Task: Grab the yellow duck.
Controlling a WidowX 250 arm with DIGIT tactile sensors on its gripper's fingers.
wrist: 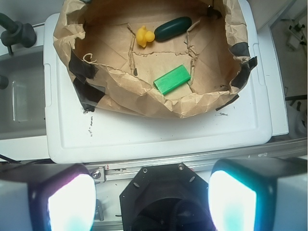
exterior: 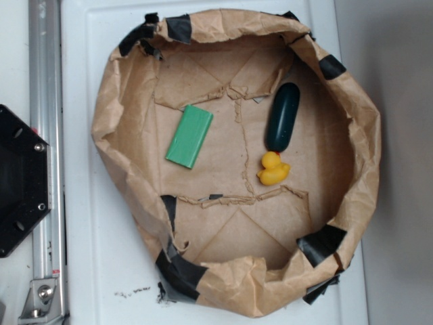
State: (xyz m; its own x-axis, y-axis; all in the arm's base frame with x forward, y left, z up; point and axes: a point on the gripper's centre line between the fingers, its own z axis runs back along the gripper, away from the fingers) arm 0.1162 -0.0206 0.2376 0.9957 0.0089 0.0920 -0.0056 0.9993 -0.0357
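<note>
High above the table, the gripper [wrist: 151, 197] hangs spread and empty, far from the yellow duck [wrist: 144, 36].

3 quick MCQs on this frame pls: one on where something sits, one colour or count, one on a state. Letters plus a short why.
1. Where is the yellow duck?
A. On the white surface outside the paper
B. Inside the paper bowl, at one end of the dark green oblong
C. On top of the green block

2. How many loose objects lie in the bowl?
A. Two
B. Three
C. Five

3. What state is the pincer in?
A. Open, holding nothing
B. Shut on the duck
C. Shut on the green block

Answers:
1 B: the duck sits on the paper floor beside the oblong's end.
2 B: duck, oblong and block.
3 A: in the wrist view the fingers stand wide apart, well away from the bowl.
</note>
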